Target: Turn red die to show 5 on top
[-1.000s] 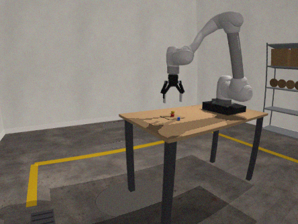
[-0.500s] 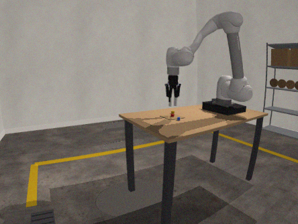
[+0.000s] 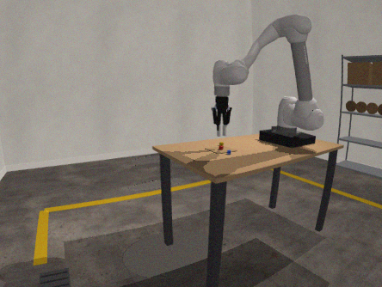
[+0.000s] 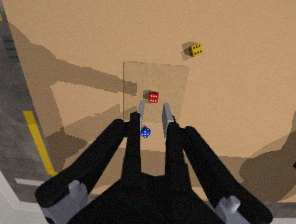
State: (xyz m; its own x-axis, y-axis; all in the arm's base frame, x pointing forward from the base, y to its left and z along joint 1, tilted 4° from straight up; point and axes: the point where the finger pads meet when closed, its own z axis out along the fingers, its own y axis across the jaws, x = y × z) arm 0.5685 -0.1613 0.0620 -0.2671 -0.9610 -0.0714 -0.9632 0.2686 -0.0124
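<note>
I see the jaws hanging high above the surface [image 3: 275,156], drawn nearly together with a slim gap, gripping nothing. Red die [image 4: 153,97] sits flat on the mat [image 4: 175,80], near the mat's middle, well clear of its edges. Blue die [image 4: 145,132] lies at the mat's edge nearest the wrist camera; I cannot tell if it is fully on. Yellow die [image 4: 196,49] rests on bare surface beyond the mat's far right corner.
</note>
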